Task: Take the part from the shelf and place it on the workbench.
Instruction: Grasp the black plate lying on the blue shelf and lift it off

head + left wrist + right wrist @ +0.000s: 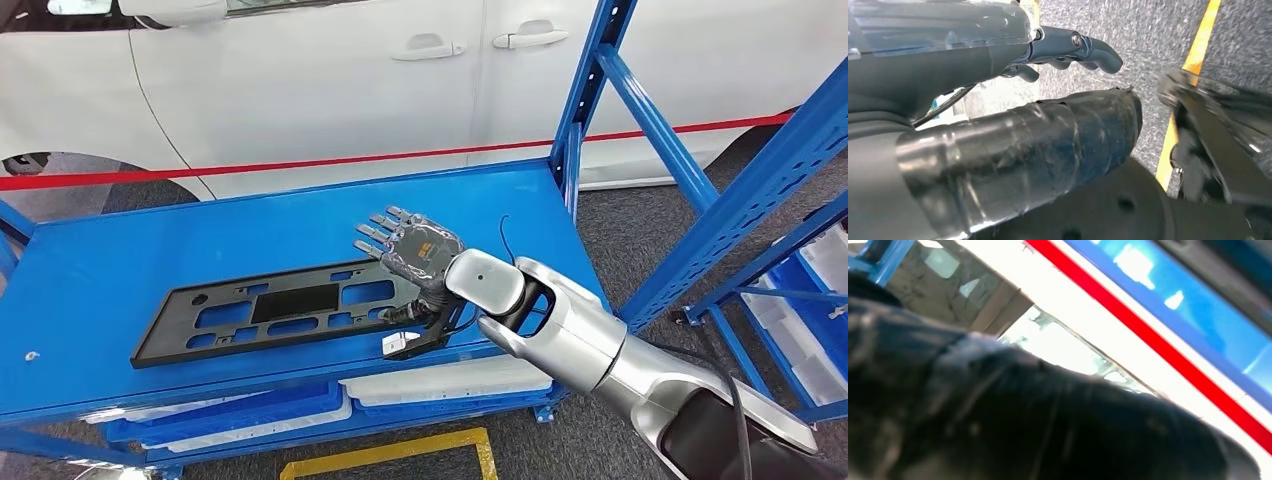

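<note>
A flat black part [290, 305] with several cut-outs lies lengthwise on the blue shelf [120, 250]. My right hand [412, 248] hovers over the part's right end, back up, with its fingers [375, 232] stretched out and apart beyond the part's far edge. Nothing is gripped in it that I can make out. The right wrist view is blurred, with the dark thumb [998, 415] close to the lens. In the left wrist view my left hand [998, 125] hangs over the grey floor, holding nothing, fingers [1088, 50] loosely extended.
A white car [330, 70] stands right behind the shelf, with a red tape line [300, 162] between. Blue uprights [590, 80] rise at the shelf's right end, and another blue rack [790, 160] is at right. White bins [440, 380] sit on the tier below. A yellow floor line [400, 455] runs in front.
</note>
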### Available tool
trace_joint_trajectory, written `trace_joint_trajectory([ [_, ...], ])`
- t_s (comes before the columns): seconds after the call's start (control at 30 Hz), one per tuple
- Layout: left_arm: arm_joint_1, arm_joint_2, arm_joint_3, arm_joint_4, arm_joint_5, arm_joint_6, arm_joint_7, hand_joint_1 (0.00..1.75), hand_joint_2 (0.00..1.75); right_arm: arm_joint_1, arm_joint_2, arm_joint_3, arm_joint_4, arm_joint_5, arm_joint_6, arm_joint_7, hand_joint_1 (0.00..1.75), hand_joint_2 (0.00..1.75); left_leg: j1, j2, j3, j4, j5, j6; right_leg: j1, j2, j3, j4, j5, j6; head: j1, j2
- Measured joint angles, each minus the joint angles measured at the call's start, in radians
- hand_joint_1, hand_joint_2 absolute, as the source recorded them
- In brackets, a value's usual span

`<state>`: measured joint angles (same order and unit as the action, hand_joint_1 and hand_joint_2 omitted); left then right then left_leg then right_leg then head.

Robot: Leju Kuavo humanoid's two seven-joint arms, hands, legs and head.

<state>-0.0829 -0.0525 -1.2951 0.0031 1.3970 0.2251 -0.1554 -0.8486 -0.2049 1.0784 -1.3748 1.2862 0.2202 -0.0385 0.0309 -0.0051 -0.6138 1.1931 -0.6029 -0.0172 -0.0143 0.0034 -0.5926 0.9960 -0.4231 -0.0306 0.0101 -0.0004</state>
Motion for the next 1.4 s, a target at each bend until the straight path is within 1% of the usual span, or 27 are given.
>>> trace_joint_trajectory([
  [0.03, 0.001, 0.001, 0.000, 0.000, 0.000, -0.001, -0.001, 0.00, 0.00, -0.004, 0.000, 0.000, 0.000, 0.000, 0.000, 0.000, 0.00, 0.00, -0.005, 0.001, 0.005, -0.062, 0.064, 0.011, 0.002, 0.001, 0.009, 0.000, -0.006, 0.000, 0.000, 0.000],
  [0.07, 0.003, 0.003, 0.000, 0.001, 0.000, -0.001, -0.001, 0.00, 0.00, -0.007, 0.000, 0.000, 0.000, 0.000, 0.000, 0.000, 0.00, 0.00, -0.012, 0.002, 0.013, -0.121, 0.120, 0.023, 0.005, 0.002, 0.017, 0.001, -0.011, 0.002, 0.001, 0.000],
  [0.1, 0.003, 0.005, 0.000, 0.001, 0.000, -0.002, 0.000, 0.00, 0.00, -0.011, 0.000, 0.000, 0.000, 0.000, 0.001, 0.000, 0.00, 0.00, -0.018, 0.004, 0.020, -0.168, 0.155, 0.034, 0.006, 0.003, 0.020, 0.001, -0.015, 0.006, 0.000, 0.000],
  [0.13, 0.002, 0.007, 0.000, 0.002, 0.000, -0.003, 0.000, 0.00, 0.00, -0.014, 0.000, 0.000, 0.000, -0.001, 0.002, -0.001, 0.00, 0.00, -0.022, 0.005, 0.023, -0.195, 0.173, 0.041, 0.007, 0.002, 0.020, 0.002, -0.018, 0.010, 0.000, 0.000],
  [0.17, 0.001, 0.008, 0.000, 0.003, 0.000, -0.004, 0.000, 0.00, 0.00, -0.016, 0.000, 0.000, 0.000, -0.001, 0.003, -0.002, 0.00, 0.00, -0.024, 0.005, 0.024, -0.203, 0.175, 0.040, 0.009, 0.002, 0.019, 0.005, -0.022, 0.014, 0.000, 0.000],
  [0.2, 0.000, 0.007, 0.000, 0.003, 0.000, -0.004, 0.000, 0.00, 0.00, -0.019, 0.000, 0.000, 0.000, -0.001, 0.004, -0.003, 0.00, 0.00, -0.023, 0.003, 0.025, -0.207, 0.177, 0.032, 0.009, 0.001, 0.017, 0.006, -0.024, 0.014, 0.000, 0.000],
  [0.27, 0.000, 0.006, 0.000, 0.003, 0.000, -0.005, 0.002, 0.00, 0.00, -0.024, 0.000, 0.000, -0.001, -0.003, 0.009, -0.006, 0.00, 0.00, -0.023, -0.001, 0.026, -0.207, 0.186, 0.018, 0.009, -0.002, 0.017, 0.009, -0.027, 0.011, 0.001, 0.000],
  [0.3, 0.001, 0.006, 0.000, 0.003, 0.000, -0.005, 0.004, 0.00, 0.00, -0.027, 0.000, 0.000, -0.001, -0.004, 0.012, -0.007, 0.00, 0.00, -0.024, -0.002, 0.025, -0.206, 0.185, 0.015, 0.008, -0.003, 0.018, 0.008, -0.027, 0.010, 0.001, 0.000],
  [0.37, 0.000, 0.006, 0.000, 0.003, 0.000, -0.004, 0.007, 0.00, 0.00, -0.033, 0.000, 0.000, -0.002, -0.010, 0.019, -0.012, 0.00, 0.00, -0.027, -0.003, 0.025, -0.204, 0.183, 0.022, 0.005, -0.003, 0.020, 0.006, -0.028, 0.012, 0.001, 0.000],
  [0.53, -0.001, 0.006, 0.000, 0.003, 0.000, 0.001, 0.011, 0.00, 0.00, -0.043, 0.000, 0.000, -0.024, -0.041, 0.038, -0.016, 0.00, 0.00, -0.031, -0.003, 0.025, -0.201, 0.179, 0.031, 0.001, -0.003, 0.023, 0.002, -0.028, 0.016, 0.001, 0.000],
  [0.67, -0.001, 0.005, 0.000, 0.003, 0.000, 0.009, 0.011, 0.00, 0.00, -0.042, -0.004, 0.000, -0.057, -0.053, 0.046, -0.016, 0.00, 0.00, -0.032, -0.003, 0.025, -0.197, 0.175, 0.036, 0.001, -0.003, 0.025, 0.001, -0.030, 0.028, 0.001, 0.000],
  [0.8, -0.002, 0.005, 0.000, 0.003, 0.000, 0.012, 0.011, 0.00, 0.00, -0.042, -0.010, 0.000, -0.082, -0.055, 0.048, -0.016, 0.00, 0.00, -0.032, -0.003, 0.025, -0.196, 0.174, 0.038, 0.001, -0.003, 0.026, 0.001, -0.031, 0.029, 0.001, 0.000],
  [1.07, -0.002, 0.005, 0.000, 0.003, 0.000, 0.013, 0.010, 0.00, 0.00, -0.038, -0.021, 0.000, -0.100, -0.063, 0.048, -0.018, 0.00, 0.00, -0.031, -0.003, 0.025, -0.196, 0.174, 0.038, 0.001, -0.003, 0.026, 0.001, -0.031, 0.031, 0.001, 0.000],
  [1.4, -0.004, 0.005, -0.004, 0.003, 0.000, 0.012, 0.008, 0.00, 0.00, 0.019, -0.046, 0.000, -0.098, -0.084, 0.029, -0.020, 0.00, 0.00, -0.031, -0.003, 0.025, -0.196, 0.174, 0.038, 0.001, -0.003, 0.026, 0.001, -0.032, 0.032, 0.001, 0.000],
])
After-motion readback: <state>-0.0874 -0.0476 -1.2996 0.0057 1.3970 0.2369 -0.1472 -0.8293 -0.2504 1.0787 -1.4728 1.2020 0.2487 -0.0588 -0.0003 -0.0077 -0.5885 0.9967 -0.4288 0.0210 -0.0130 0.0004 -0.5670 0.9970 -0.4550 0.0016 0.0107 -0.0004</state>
